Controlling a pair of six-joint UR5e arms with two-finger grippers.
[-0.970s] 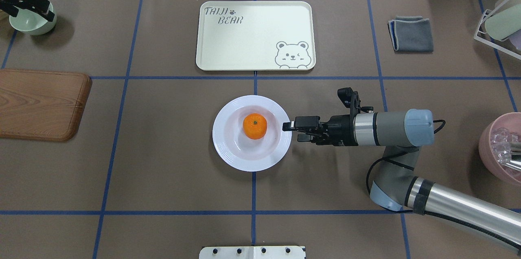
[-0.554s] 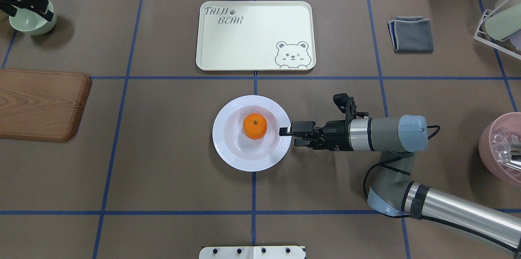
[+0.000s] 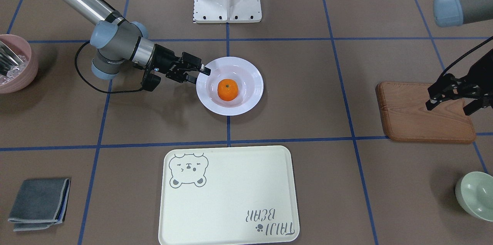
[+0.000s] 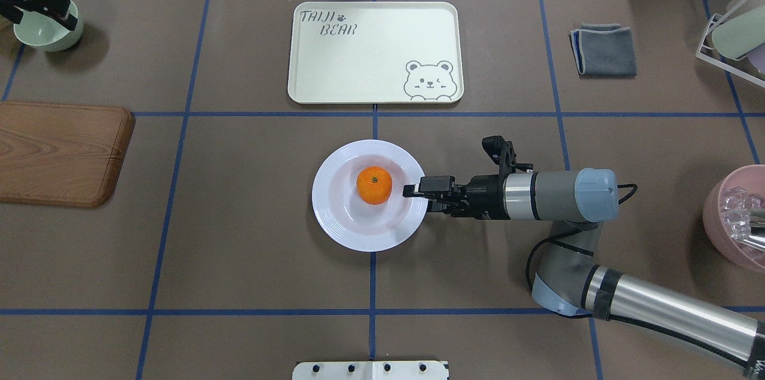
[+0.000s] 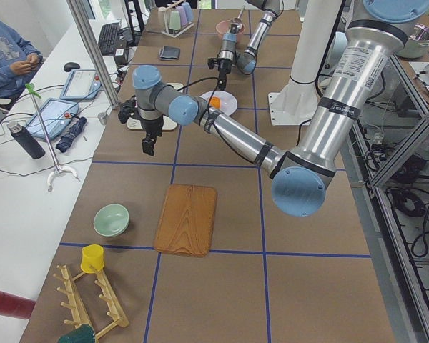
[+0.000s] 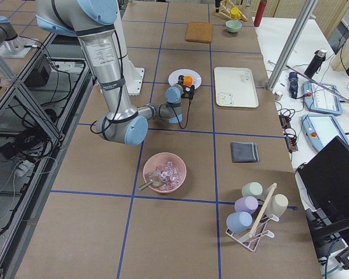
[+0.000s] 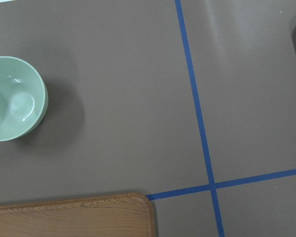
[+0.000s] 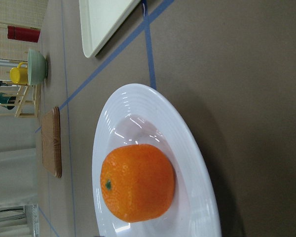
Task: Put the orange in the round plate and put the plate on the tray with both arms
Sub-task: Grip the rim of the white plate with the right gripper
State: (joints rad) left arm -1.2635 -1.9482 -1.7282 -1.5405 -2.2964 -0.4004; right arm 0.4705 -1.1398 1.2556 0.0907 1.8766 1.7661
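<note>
From my console, the orange (image 4: 374, 185) sits in the well of the round plate (image 4: 326, 195), which rests on the brown tabletop (image 4: 257, 218) near the middle, over a blue tape line (image 4: 179, 189). The tray (image 4: 370, 57) lies flat farther from the robot, apart from the plate. Between the two I see only bare tabletop and two crossing tape lines.

The right gripper (image 4: 417, 199) comes in low and slanting downward at the plate's edge on the robot's right. Its jaws are spread, with one finger over the rim and the other lower down at the rim's outer edge. I cannot tell whether either finger touches the plate. The right wrist view looks across the plate rim at the orange from close by.

The left gripper (image 3: 450, 108) hangs well off to the robot's left, jaws apart and holding nothing. It is above the tabletop near the wooden board (image 4: 60, 153) and the mint-green bowl (image 4: 42, 36).

On the robot's right there is a folded grey cloth (image 4: 603, 50) level with the tray. A pink bowl (image 4: 726, 230) with clear pieces in it stands well in from the table edge, and a cup rack (image 6: 253, 218) stands in the far corner. All of these are well away from the plate and the tray.
</note>
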